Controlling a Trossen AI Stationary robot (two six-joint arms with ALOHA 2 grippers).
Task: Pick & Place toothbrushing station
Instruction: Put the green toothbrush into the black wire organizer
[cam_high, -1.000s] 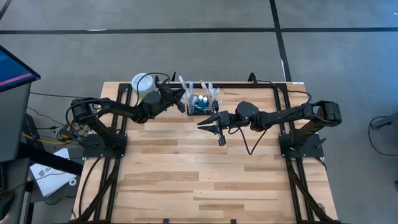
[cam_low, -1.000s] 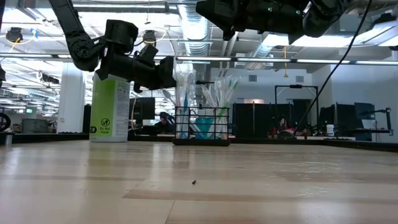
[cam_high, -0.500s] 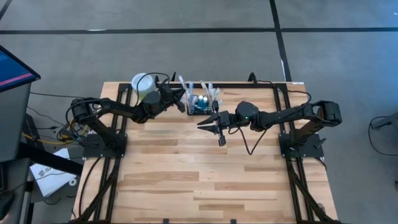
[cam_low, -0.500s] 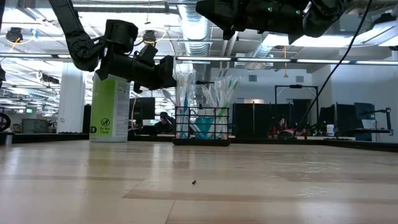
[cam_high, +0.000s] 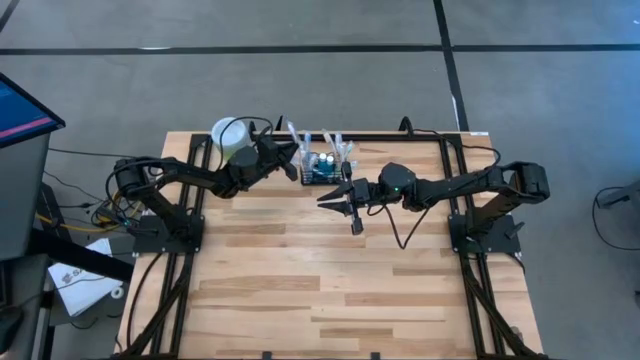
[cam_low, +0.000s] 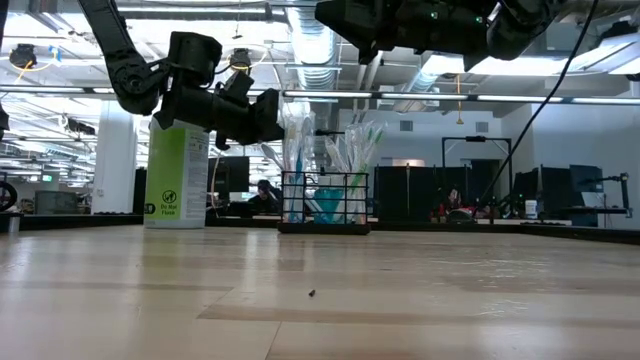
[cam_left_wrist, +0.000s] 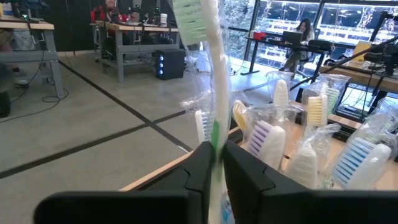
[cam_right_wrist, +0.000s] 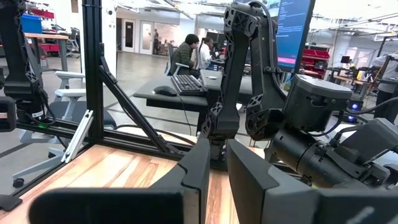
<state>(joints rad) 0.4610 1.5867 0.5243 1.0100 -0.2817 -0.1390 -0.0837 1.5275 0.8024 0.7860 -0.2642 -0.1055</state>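
High view: the left end effector (cam_high: 292, 153) hangs above the far edge of the wooden counter (cam_high: 320, 280), just beside the toothbrushing station (cam_high: 322, 168), a black wire-mesh basket crowded with wrapped toothbrushes. A pale-green cylinder (cam_high: 232, 137) with a white lid stands behind that end effector, on the side away from the basket. The right end effector (cam_high: 340, 199) hovers on the near side of the basket, close to it but apart.

The low view adds what the overhead one cannot: the cylinder (cam_low: 178, 175) carries a round symbol and small print near its base, too small to read, and the basket (cam_low: 324, 203) sits flat on the counter with brushes standing tall out of it.

Only the left wrist view shows the grip: the left fingers (cam_left_wrist: 200, 169) are clamped on the handle of a white-and-green toothbrush (cam_left_wrist: 211, 74), which stands upright, bristles at the top, with the other wrapped brushes just beyond. In the right wrist view, the right fingers (cam_right_wrist: 198, 168) stand a narrow gap apart with nothing between them; beyond them is the left arm, and farther off a person sits at a desk.
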